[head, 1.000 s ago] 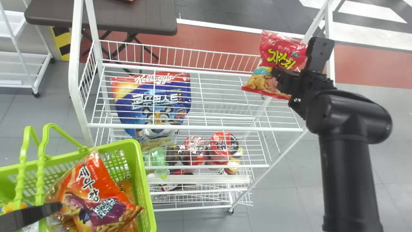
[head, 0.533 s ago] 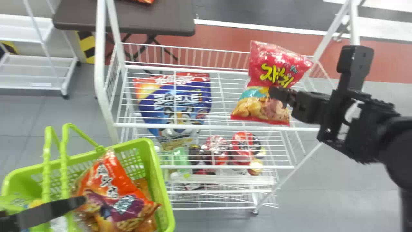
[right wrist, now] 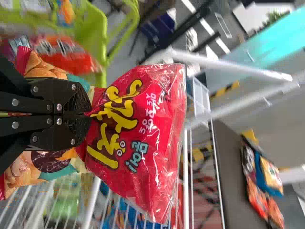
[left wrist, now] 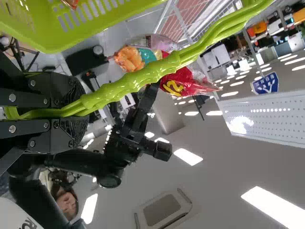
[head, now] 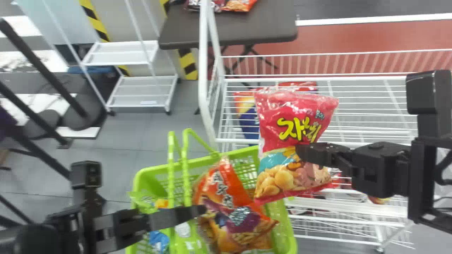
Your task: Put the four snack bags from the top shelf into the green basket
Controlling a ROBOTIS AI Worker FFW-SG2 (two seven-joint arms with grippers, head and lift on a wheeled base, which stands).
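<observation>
The right hand [head: 303, 154] is closed tight, pinching the red snack bag [head: 296, 120] by its middle, upright at the green basket's [head: 289, 227] far right side. The left hand [head: 199, 211] is clamped around the basket handle [head: 172, 148]. An orange snack bag [head: 229, 218] lies in the basket. The white wire shelf [head: 370, 79] stands at right; farther off, more snack packets [head: 240, 5] lie on a dark tabletop [head: 265, 28].
</observation>
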